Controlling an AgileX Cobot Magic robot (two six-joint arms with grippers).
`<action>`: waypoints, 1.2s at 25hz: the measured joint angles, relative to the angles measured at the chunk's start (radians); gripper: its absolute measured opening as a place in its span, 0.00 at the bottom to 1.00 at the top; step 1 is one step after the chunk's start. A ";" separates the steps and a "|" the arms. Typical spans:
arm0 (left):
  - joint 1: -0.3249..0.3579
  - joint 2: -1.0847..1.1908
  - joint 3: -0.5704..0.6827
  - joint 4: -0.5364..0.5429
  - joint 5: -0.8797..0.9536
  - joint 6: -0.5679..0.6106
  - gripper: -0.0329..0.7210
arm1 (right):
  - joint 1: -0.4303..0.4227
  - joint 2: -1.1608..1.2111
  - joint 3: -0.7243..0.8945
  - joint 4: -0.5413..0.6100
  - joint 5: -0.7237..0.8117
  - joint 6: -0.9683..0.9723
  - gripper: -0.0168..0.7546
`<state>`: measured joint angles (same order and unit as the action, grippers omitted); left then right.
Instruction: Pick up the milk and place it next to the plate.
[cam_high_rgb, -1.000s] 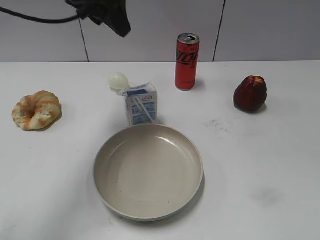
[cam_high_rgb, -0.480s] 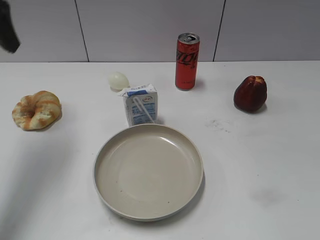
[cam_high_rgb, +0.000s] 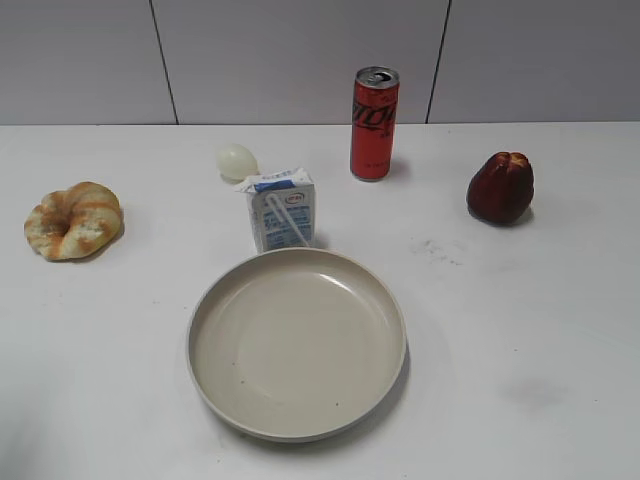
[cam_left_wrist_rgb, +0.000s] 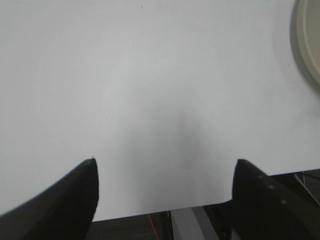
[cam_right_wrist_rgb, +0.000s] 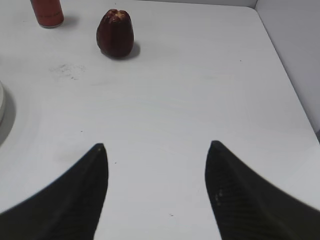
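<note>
The milk (cam_high_rgb: 282, 208), a small white and blue carton with a straw on its front, stands upright just behind the plate (cam_high_rgb: 297, 342), close to its far rim. The plate is a large round beige dish in the middle of the table; its rim also shows in the left wrist view (cam_left_wrist_rgb: 306, 45) and the right wrist view (cam_right_wrist_rgb: 1, 105). Neither arm shows in the exterior view. My left gripper (cam_left_wrist_rgb: 165, 161) is open and empty over bare table near the front edge. My right gripper (cam_right_wrist_rgb: 156, 145) is open and empty over bare table right of the plate.
A tall red can (cam_high_rgb: 374, 123) stands at the back; its base shows in the right wrist view (cam_right_wrist_rgb: 47, 12). A dark red fruit (cam_high_rgb: 500, 187) (cam_right_wrist_rgb: 115, 33) sits at the right. A pale egg (cam_high_rgb: 237, 161) lies behind the milk. A croissant (cam_high_rgb: 73, 220) lies at the left.
The dark left arm, above the back left a second ago, moved off to the left and is now out of the exterior view. The objects on the table have not moved.
</note>
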<state>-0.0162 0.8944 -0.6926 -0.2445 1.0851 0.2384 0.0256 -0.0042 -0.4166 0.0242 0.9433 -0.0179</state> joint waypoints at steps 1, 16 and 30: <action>0.000 -0.058 0.034 0.000 -0.003 -0.002 0.87 | 0.000 0.000 0.000 0.000 0.000 0.000 0.63; 0.000 -0.674 0.195 0.038 0.002 -0.016 0.80 | 0.000 0.000 0.000 0.000 0.000 0.000 0.63; 0.000 -0.884 0.195 0.081 0.005 -0.040 0.80 | 0.000 0.000 0.000 0.000 0.000 0.000 0.63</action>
<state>-0.0162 0.0108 -0.4975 -0.1639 1.0900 0.1988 0.0256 -0.0042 -0.4166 0.0242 0.9433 -0.0179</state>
